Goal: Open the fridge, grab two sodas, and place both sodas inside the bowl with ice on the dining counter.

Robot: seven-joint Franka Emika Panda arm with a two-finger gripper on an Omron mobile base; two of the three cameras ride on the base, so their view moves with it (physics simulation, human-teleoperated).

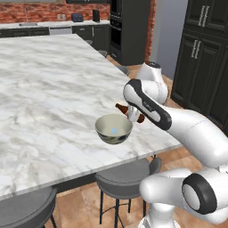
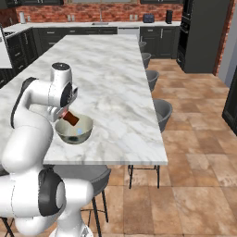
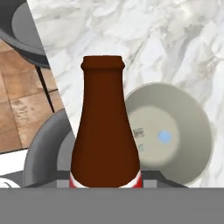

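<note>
One soda, a dark brown bottle (image 3: 105, 131) with a narrow neck, is gripped around its middle by my gripper (image 3: 105, 183), which is shut on it. The bottle (image 1: 121, 108) lies tilted, its neck pointing left, just above the right rim of the bowl (image 1: 114, 129). The bowl (image 3: 175, 131) is grey-beige outside and pale inside, with a small pale blue piece in it. It stands near the front right corner of the dining counter (image 1: 49, 89). From the right base, the bottle (image 2: 71, 118) hangs over the bowl's (image 2: 74, 132) left rim under my gripper (image 2: 65, 113). The fridge is out of view.
Round grey stools (image 1: 122, 178) stand under the counter's near edge, and more stools (image 2: 162, 111) line its right side. Dark cabinets (image 1: 205, 53) rise at the right. A far dark-cabinet counter (image 2: 102, 28) runs along the brick wall. Brown tile floor (image 2: 194, 152) lies open to the right.
</note>
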